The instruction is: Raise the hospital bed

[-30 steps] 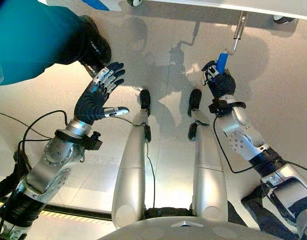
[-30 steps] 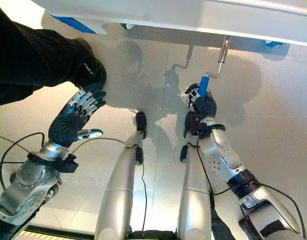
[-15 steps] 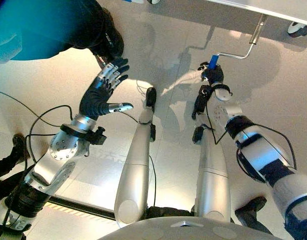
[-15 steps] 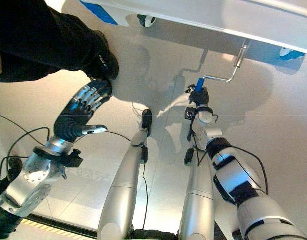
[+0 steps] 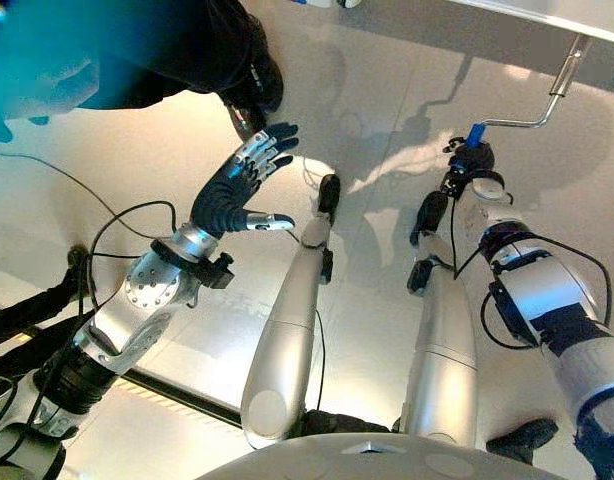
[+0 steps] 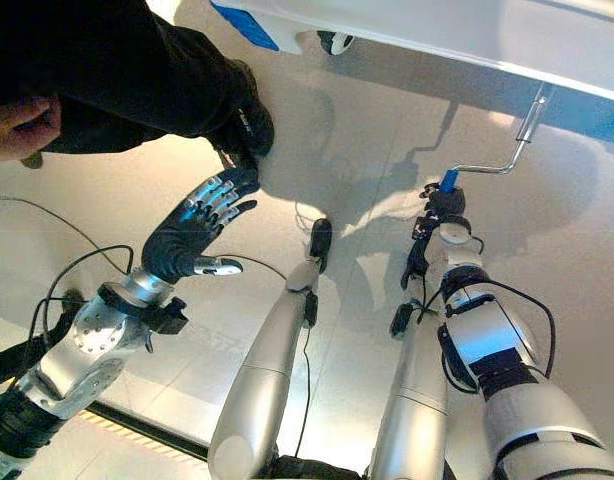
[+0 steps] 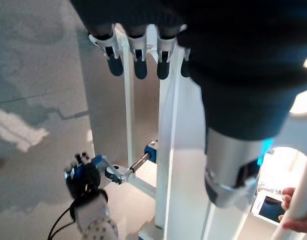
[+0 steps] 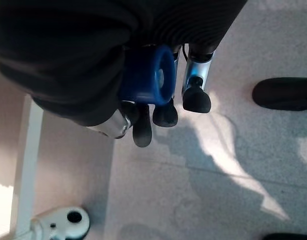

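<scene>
A metal crank point(image 5: 527, 122) with a blue grip point(image 5: 475, 133) hangs from the white hospital bed frame point(image 6: 457, 35) at the top of the eye views. My right hand point(image 5: 469, 160) is curled round the blue grip point(image 8: 146, 76), low near the floor. My left hand point(image 5: 237, 185) is raised with straight spread fingers, holding nothing, well left of the crank. In the left wrist view the right hand point(image 7: 82, 175) on the blue grip point(image 7: 98, 161) appears left of the bed frame point(image 7: 166, 150).
A person in dark trousers and a black shoe point(image 6: 242, 125) stands just beyond my left hand; their hand point(image 6: 22, 125) is at the left edge. A bed caster point(image 6: 335, 42) sits at the top. Pale floor lies between the arms.
My right hand has swung the crank's blue grip round, from up near the bed frame to out at the crank's side and nearer the floor. The camera has shifted. The left hand stays raised and open.
</scene>
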You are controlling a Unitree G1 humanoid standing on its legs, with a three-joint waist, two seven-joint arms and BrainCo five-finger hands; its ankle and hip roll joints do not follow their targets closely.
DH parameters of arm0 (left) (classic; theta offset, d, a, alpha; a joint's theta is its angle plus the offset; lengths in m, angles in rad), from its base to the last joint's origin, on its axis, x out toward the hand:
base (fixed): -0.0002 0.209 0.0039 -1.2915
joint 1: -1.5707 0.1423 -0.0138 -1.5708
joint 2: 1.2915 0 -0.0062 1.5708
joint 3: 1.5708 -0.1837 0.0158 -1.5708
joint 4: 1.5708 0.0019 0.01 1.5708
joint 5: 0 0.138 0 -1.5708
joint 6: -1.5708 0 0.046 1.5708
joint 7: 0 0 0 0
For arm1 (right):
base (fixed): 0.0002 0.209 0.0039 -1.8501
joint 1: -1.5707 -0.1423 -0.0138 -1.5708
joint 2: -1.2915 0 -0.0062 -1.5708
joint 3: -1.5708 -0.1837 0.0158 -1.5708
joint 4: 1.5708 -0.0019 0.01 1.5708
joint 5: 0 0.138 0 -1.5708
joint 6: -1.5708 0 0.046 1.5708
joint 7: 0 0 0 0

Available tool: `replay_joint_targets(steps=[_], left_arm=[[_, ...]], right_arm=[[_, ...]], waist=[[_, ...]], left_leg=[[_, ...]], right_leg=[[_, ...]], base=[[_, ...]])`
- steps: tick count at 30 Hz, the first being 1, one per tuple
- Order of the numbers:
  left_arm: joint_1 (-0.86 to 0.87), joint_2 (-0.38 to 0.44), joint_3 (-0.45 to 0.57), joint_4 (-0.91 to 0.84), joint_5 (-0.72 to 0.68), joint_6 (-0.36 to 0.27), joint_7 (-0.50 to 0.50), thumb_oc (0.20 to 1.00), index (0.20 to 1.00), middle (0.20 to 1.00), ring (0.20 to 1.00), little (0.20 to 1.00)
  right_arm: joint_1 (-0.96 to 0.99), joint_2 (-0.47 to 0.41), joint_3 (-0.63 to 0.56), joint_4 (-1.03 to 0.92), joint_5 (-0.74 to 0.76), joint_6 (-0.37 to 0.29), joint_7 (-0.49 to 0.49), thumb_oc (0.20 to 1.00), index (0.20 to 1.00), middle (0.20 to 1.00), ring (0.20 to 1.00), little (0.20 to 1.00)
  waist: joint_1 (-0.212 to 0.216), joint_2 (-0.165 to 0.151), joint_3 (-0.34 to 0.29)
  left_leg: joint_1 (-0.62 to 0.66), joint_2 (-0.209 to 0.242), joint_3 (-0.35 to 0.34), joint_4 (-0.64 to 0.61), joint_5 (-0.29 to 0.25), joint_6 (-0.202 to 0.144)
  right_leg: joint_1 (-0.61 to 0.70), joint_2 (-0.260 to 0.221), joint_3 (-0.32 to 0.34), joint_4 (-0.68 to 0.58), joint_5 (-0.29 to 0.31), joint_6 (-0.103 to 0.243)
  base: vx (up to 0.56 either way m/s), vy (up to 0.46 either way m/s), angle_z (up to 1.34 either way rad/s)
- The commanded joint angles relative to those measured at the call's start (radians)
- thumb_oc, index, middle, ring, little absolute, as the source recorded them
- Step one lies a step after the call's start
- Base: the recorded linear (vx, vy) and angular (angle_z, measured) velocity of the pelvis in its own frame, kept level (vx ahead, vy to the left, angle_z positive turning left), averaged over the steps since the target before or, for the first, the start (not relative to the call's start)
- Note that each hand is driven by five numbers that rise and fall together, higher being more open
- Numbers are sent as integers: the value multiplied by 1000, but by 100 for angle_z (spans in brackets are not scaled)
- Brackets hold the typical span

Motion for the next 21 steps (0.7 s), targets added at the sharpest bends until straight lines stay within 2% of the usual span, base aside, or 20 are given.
replay_joint_targets(steps=[1, 21], left_arm=[[15, -64, -2, -75, -15, -27, -25, 1000, 1000, 1000, 1000, 1000], [45, -49, 2, -75, -40, -12, -44, 1000, 1000, 1000, 1000, 1000]], right_arm=[[56, -121, -45, 28, 2, 0, -47, 200, 200, 200, 200, 200], [189, -369, -195, 38, 66, -42, -94, 200, 200, 200, 200, 200]], waist=[[-44, 85, -21], [-123, 76, -21]], left_leg=[[-3, -28, 13, 46, -73, 24], [15, 3, 50, 34, -69, 7]], right_leg=[[34, -9, 18, 18, -42, 59], [-5, 14, 52, 59, -63, 49]], base=[[0, 0, 0], [-4, -26, -4]])
